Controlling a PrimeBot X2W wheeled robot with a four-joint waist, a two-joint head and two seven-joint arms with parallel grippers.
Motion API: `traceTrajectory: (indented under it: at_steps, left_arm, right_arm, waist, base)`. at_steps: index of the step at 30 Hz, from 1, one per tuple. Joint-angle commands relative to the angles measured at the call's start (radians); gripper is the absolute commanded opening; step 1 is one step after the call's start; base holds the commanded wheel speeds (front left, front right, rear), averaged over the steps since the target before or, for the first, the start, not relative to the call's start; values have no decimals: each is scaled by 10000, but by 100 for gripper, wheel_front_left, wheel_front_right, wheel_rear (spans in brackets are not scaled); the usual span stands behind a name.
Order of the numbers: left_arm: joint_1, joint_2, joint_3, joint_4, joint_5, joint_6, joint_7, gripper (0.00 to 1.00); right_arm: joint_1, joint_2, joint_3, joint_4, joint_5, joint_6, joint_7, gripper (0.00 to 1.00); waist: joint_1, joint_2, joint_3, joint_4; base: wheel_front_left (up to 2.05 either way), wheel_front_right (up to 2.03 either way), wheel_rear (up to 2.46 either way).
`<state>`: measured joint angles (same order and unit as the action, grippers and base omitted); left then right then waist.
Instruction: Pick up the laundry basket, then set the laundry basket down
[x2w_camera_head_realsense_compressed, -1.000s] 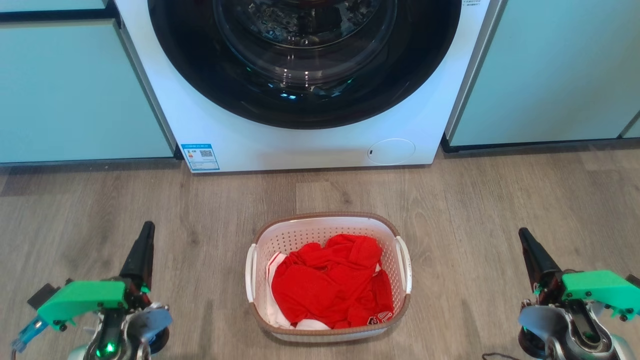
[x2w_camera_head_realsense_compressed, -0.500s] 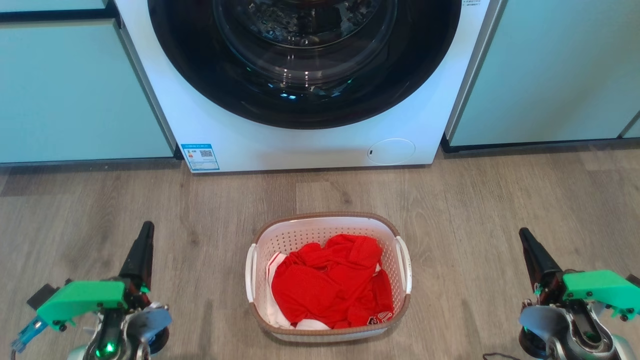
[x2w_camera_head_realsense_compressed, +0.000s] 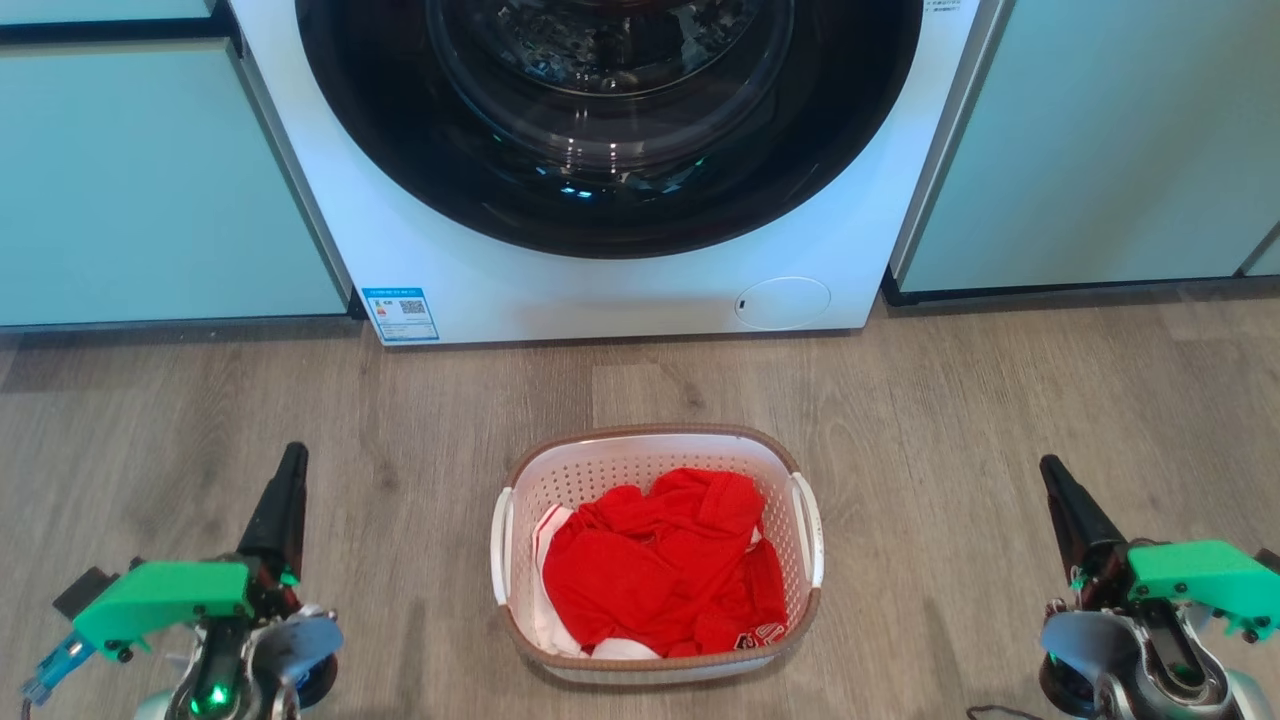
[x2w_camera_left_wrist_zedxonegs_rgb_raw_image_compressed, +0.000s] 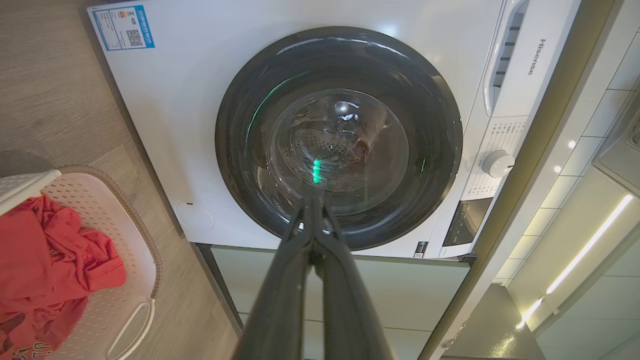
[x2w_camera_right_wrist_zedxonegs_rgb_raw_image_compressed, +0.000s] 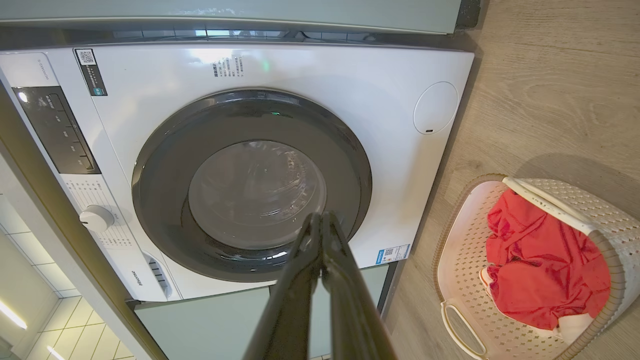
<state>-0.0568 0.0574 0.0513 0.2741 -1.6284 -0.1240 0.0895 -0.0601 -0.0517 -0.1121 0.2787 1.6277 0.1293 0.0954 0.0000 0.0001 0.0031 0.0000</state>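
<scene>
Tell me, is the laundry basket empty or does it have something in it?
Not empty: the laundry basket holds crumpled red clothing, with some white fabric underneath.

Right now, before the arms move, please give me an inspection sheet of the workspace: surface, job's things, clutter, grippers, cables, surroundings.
Surface: wood-pattern floor.
Job's things: laundry basket upright on the floor in front of the washing machine, holding red clothing with some white under it.
Clutter: nothing seen.
Grippers: left gripper and right gripper, jaws shut, holding nothing, one on each side of the basket and apart from it.
Cables: a thin dark strand at the head view's bottom edge by the right arm; too small to identify.
Surroundings: white washing machine, door closed; pale green cabinets on both sides.
</scene>
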Motion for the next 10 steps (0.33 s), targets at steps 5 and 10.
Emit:
traceTrajectory:
  at_steps: [5, 10]
  left_arm:
    - [-496, 64, 440, -297, 45, -67, 89, 0]
    - [-497, 55, 452, -296, 55, -67, 99, 0]
  right_arm:
    - [-463, -103, 142, -348, -59, 14, 51, 0]
    - [-464, -95, 131, -347, -68, 14, 59, 0]
  waist:
    - [0, -1, 0, 0]
    - [0, -1, 0, 0]
  base:
    - [0, 0, 0]
    - [0, 0, 0]
